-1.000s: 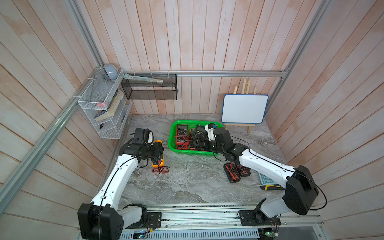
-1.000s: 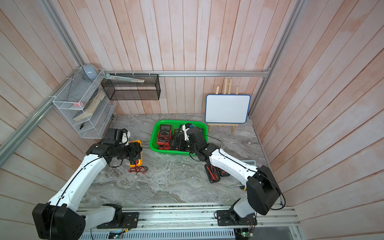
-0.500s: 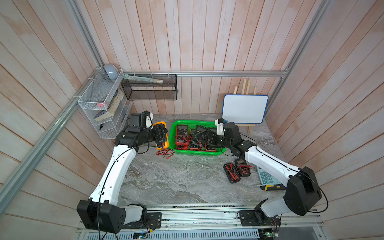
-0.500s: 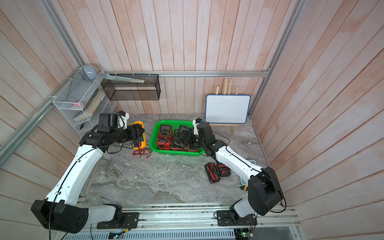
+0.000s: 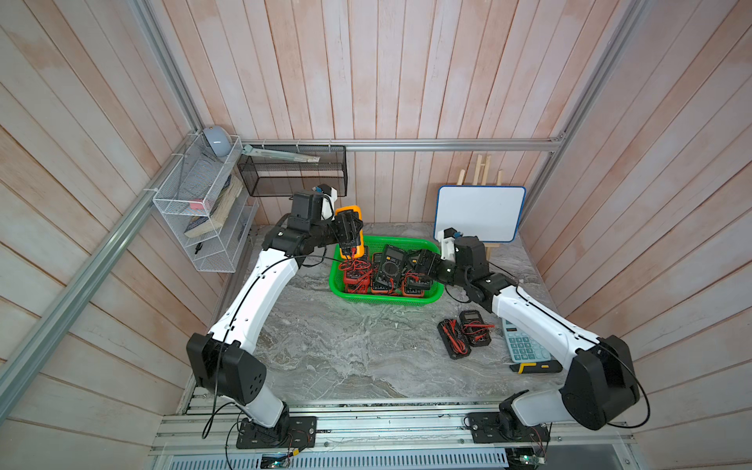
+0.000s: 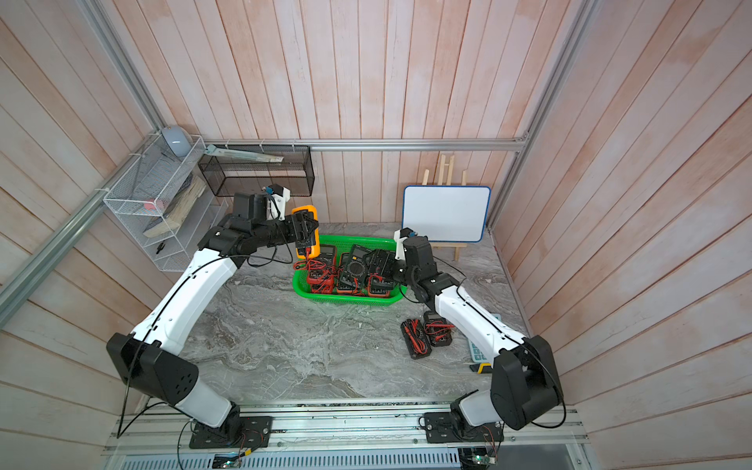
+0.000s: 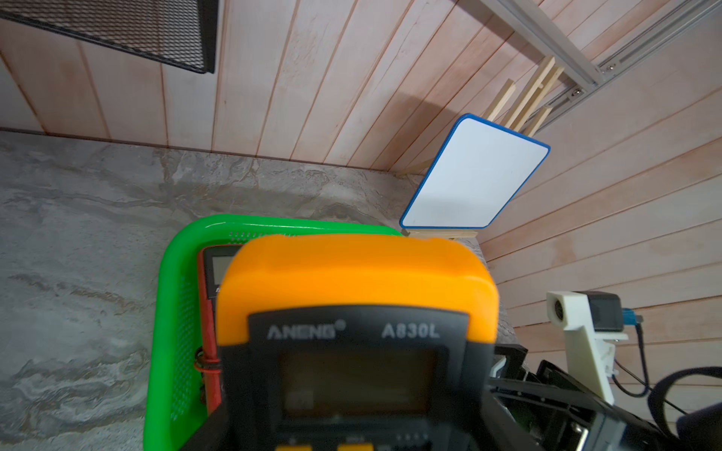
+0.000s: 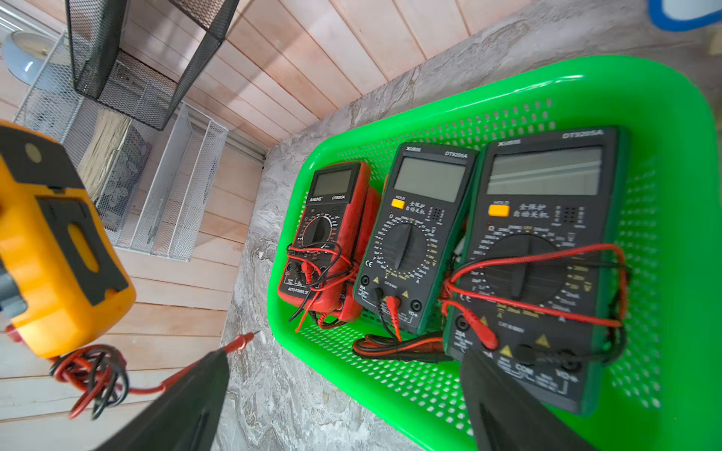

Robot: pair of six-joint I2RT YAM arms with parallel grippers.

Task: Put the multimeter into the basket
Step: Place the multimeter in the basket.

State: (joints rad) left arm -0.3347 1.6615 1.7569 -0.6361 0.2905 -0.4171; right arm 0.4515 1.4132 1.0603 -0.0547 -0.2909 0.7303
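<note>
An orange multimeter (image 5: 349, 221) (image 6: 306, 221) hangs in the air over the left end of the green basket (image 5: 386, 301) (image 6: 350, 300). My left gripper (image 5: 348, 238) (image 7: 355, 410) is shut on the multimeter's (image 7: 355, 289) sides, and its screen shows low in the left wrist view. Red and black leads (image 8: 93, 375) dangle beneath the multimeter (image 8: 50, 254). Inside the basket (image 8: 664, 117) lie several red and dark multimeters (image 8: 422, 234). My right gripper (image 5: 415, 264) (image 8: 345, 355) stands open over the basket's right end, holding nothing.
Two black multimeters (image 5: 453, 339) and a calculator (image 5: 523, 344) lie on the marble table at the right. A whiteboard on an easel (image 5: 480, 213) stands behind the basket. A black wire-mesh basket (image 5: 293, 177) and a white wire rack (image 5: 203, 203) hang on the walls at the back left.
My left arm has lifted the orange multimeter off the table and carried it back and right to the basket's left end. The right gripper has moved a little towards the right.
</note>
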